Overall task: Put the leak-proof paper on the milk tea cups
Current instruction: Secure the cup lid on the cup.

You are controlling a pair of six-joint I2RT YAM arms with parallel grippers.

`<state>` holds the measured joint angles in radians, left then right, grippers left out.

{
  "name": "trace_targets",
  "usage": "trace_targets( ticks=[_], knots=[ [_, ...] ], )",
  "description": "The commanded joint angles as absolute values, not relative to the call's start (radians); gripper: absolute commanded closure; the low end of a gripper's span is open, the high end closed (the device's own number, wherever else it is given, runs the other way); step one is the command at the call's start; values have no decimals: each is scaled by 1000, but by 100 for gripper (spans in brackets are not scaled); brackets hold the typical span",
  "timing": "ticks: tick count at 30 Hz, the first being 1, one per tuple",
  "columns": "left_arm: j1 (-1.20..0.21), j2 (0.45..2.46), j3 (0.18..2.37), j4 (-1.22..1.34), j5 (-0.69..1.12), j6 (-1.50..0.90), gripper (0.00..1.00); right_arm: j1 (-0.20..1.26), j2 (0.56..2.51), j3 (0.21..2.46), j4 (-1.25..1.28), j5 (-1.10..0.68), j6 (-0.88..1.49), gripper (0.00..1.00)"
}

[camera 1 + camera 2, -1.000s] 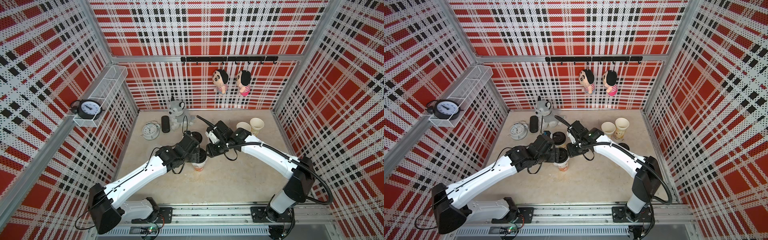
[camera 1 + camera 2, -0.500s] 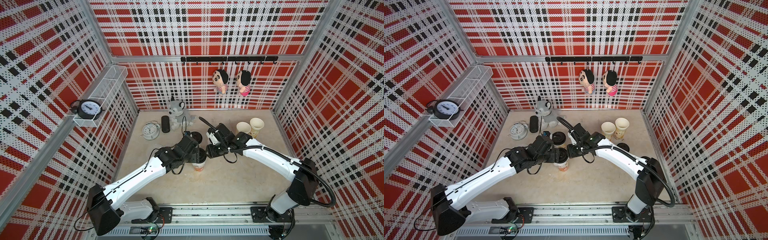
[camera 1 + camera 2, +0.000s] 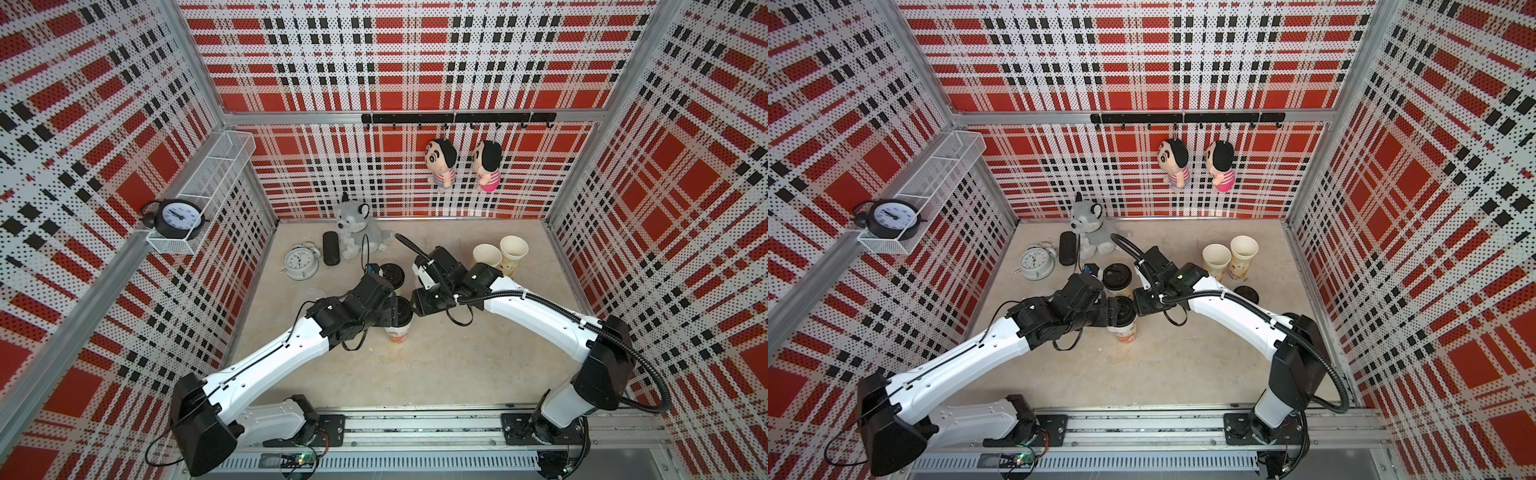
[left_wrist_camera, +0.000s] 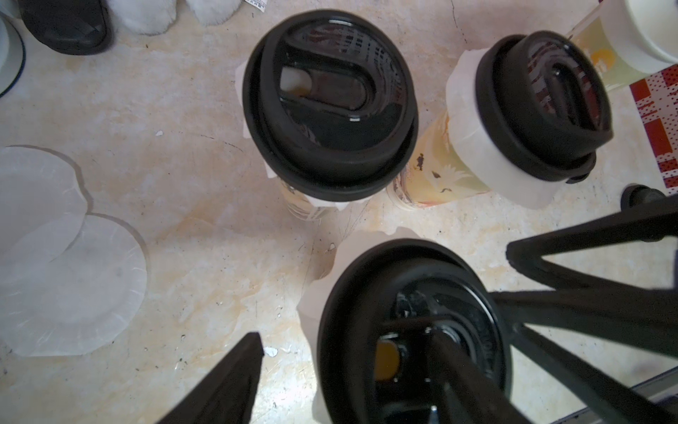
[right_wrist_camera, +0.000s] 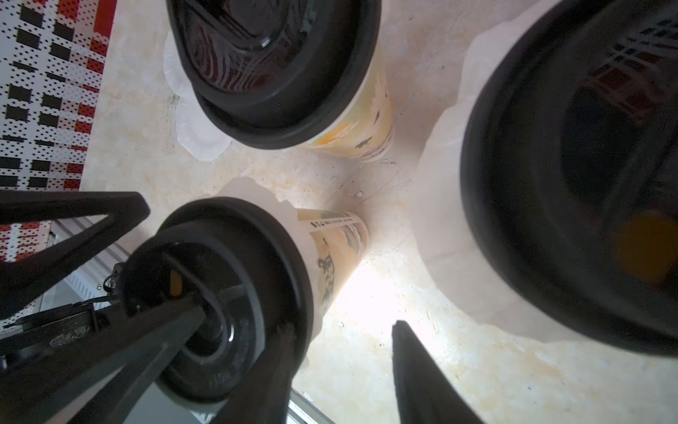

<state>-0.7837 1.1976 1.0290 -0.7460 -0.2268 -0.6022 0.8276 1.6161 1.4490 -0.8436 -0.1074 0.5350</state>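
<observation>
A milk tea cup (image 3: 398, 330) (image 3: 1126, 331) stands mid-table with a black lid (image 4: 411, 330) on it, and leak-proof paper (image 4: 312, 293) sticks out under the lid's rim. My left gripper (image 4: 345, 334) is open, with one finger on the lid top and the other beside the cup. My right gripper (image 5: 343, 326) is open too, one finger on that lid's rim (image 5: 293, 279) and the other clear of it. Two more lidded cups (image 4: 330, 102) (image 4: 543, 106) also have paper under their lids. Two loose sheets (image 4: 62, 279) lie on the table.
Two open cups (image 3: 487, 254) (image 3: 514, 249) stand at the back right, with a loose black lid (image 3: 1246, 294) in front of them. A white alarm clock (image 3: 300, 262), a black speaker (image 3: 331, 248) and a grey plush dog (image 3: 353, 226) sit at the back left.
The right arm's elbow has swung slightly outward. Both grippers stay at the same lidded cup with their jaws unchanged.
</observation>
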Motion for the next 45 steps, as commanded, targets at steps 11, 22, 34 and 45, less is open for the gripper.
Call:
trace_targets(
  ticks=[11, 22, 34, 45],
  knots=[
    [-765, 1208, 972, -872, -219, -589, 26, 841, 1629, 1534, -869, -164, 509, 52],
    [-765, 1210, 974, -865, -215, -588, 26, 863, 1698, 1555, -834, -196, 522, 48],
    [-767, 1215, 1032, -851, -205, -572, 26, 865, 1718, 1524, -878, -140, 526, 50],
    [-775, 1156, 1120, -823, -181, -583, 31, 865, 1706, 1493, -900, -115, 534, 51]
  ],
)
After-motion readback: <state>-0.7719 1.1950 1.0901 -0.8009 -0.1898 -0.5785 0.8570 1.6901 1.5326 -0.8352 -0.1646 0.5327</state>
